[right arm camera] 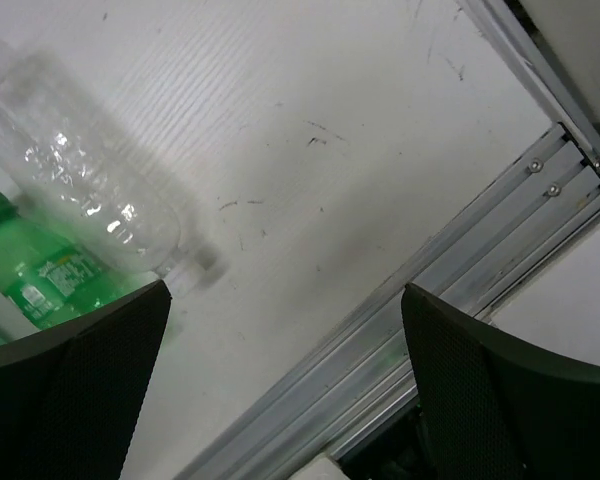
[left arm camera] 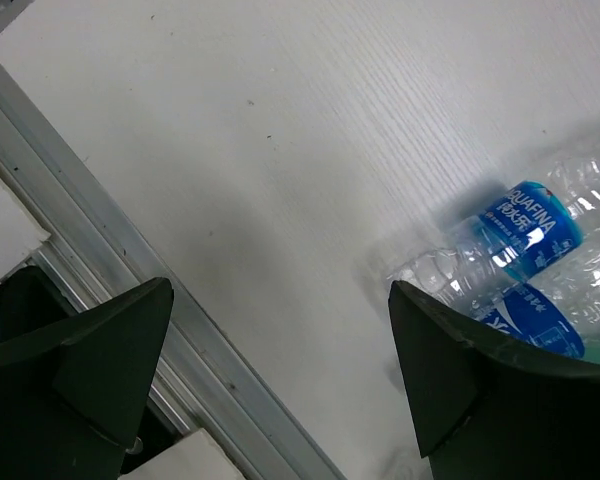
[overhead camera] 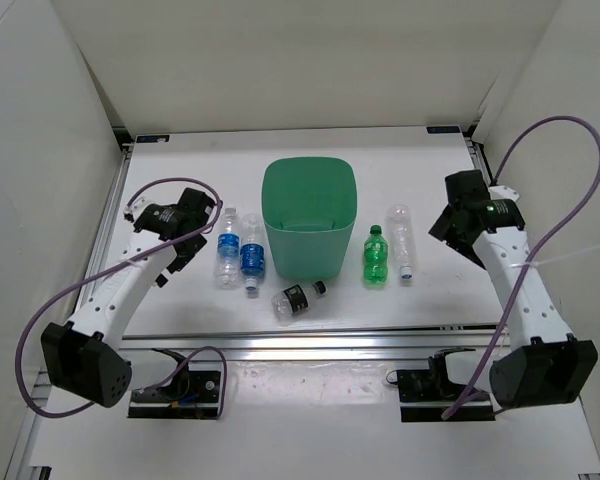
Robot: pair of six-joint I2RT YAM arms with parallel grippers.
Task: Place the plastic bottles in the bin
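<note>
- Left wrist view: the left jaws are released, spread wide over bare white table (left arm camera: 280, 150) and grasping nothing. Near one finger lie the first blue-labelled clear plastic bottle (left arm camera: 528, 222) and the second blue-labelled clear plastic bottle (left arm camera: 540, 322), side by side.
- Right wrist view: the right jaws are likewise spread and empty. Off to one side lies the plain clear plastic bottle (right arm camera: 90, 190), crinkled and on its side, and the green plastic bottle (right arm camera: 35, 280) is just beside it.
- Top view: each arm hangs above the table outboard of its nearest pair of bottles.
- The green plastic wastebasket with a rounded-square rim (overhead camera: 309, 165) stands upright mid-table. The blue-labelled pair is to its left, and the green and plain clear bottles are to its right. The short clear plastic bottle with a dark label (overhead camera: 298, 298) lies close in front of its near wall.
- Progress: all five bottles lie on the table and none shows inside the wastebasket. I judge the task not yet begun, with five pick-ups and drops left.
- Handling: the bottles look thin-walled, light and round, so they will probably roll or dent under a pinch. The wastebasket's mouth is far wider than any bottle, so the drop should be forgiving.
</note>
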